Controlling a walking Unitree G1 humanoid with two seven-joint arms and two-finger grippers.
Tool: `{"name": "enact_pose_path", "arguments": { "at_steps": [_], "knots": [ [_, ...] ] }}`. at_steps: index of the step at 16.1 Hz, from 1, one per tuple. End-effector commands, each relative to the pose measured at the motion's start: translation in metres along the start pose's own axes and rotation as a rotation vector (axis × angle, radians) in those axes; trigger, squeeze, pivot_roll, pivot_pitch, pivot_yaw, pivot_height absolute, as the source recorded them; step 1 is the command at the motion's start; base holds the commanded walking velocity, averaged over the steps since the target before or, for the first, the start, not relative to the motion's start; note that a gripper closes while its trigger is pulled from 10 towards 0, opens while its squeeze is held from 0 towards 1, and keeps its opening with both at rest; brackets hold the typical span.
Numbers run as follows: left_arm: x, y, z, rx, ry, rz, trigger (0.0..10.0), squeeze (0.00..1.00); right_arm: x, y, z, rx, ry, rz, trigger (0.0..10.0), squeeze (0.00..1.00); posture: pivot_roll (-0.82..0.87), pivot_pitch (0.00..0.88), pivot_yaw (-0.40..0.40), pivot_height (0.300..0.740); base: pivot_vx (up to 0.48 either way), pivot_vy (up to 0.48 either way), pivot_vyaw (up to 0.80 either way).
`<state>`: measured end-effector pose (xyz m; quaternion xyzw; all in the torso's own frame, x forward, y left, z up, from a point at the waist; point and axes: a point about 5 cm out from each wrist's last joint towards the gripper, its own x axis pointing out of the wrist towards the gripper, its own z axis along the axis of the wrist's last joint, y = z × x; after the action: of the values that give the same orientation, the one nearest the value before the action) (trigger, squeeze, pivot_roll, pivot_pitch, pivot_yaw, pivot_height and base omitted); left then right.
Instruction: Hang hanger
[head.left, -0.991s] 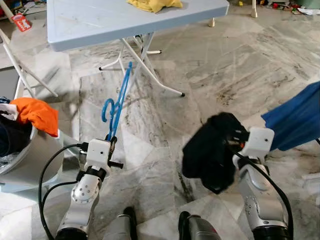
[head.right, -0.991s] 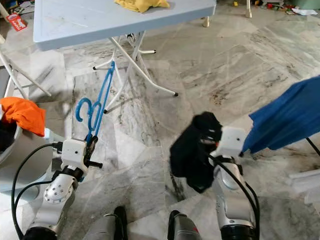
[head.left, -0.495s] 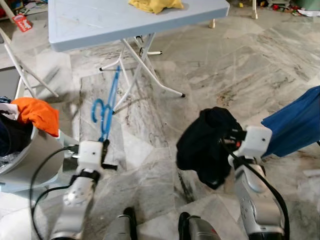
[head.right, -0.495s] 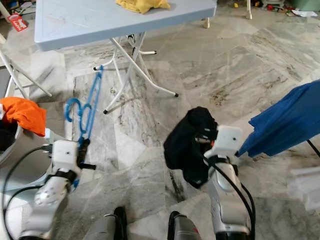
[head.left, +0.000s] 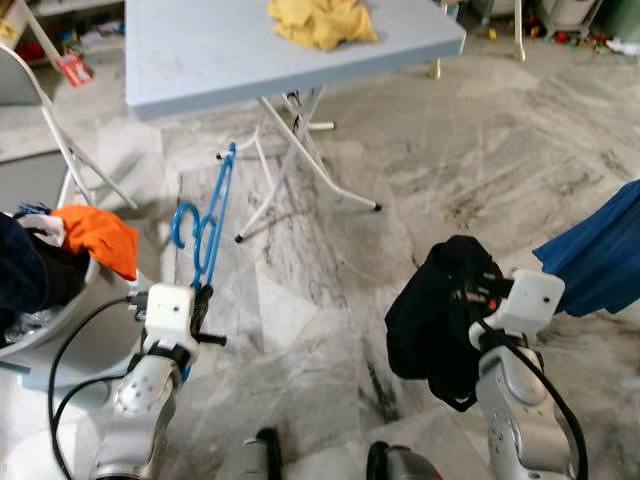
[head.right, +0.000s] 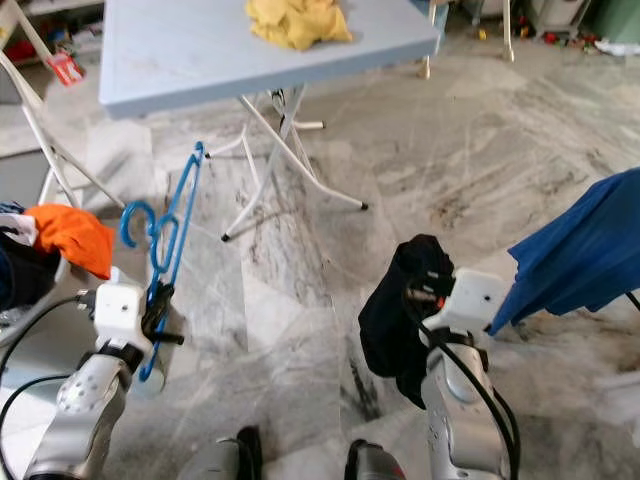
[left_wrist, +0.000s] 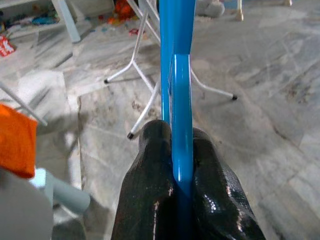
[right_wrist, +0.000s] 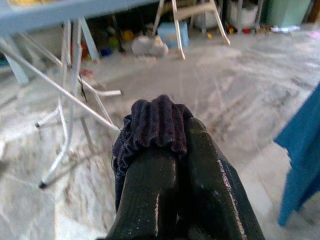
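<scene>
On a marble floor (head.left: 330, 250) before a folding desk (head.left: 200, 50), the blue hanger (head.left: 205, 225) is clamped upright by left gripper (left_wrist: 175, 165) fingers, a dark garment (head.left: 440, 310) pinched in the right gripper (right_wrist: 167, 150); carrying step, a rail judged needed next.

Both arms forward, left pincer (left_wrist: 175, 165) and right pincer (right_wrist: 175, 150) clamped.

No text, label, brand or number can be read anywhere; the small red packet (head.left: 75, 68) on the floor at ten o'clock is too blurred.
</scene>
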<state>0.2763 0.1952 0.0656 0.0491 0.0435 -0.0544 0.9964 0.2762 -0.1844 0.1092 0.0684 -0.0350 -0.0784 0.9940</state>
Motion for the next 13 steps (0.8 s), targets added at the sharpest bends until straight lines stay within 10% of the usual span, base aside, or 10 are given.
{"name": "enact_pose_path", "arguments": {
  "at_steps": [1, 13],
  "knots": [
    [0.003, 0.003, -0.003, -0.012, 0.003, 0.004, 10.0, 0.00, 0.005, 0.005, 0.007, 0.014, -0.044, 0.010, 10.0, 0.00, -0.04, 0.093, 0.060, 0.740, 0.000, 0.000, 0.00],
    [0.026, -0.002, 0.039, -0.027, -0.143, -0.002, 10.0, 0.00, 0.024, 0.019, 0.025, 0.022, -0.130, 0.066, 10.0, 0.00, -0.03, 0.107, 0.050, 0.740, 0.414, 0.000, 0.33]
  ]
}}
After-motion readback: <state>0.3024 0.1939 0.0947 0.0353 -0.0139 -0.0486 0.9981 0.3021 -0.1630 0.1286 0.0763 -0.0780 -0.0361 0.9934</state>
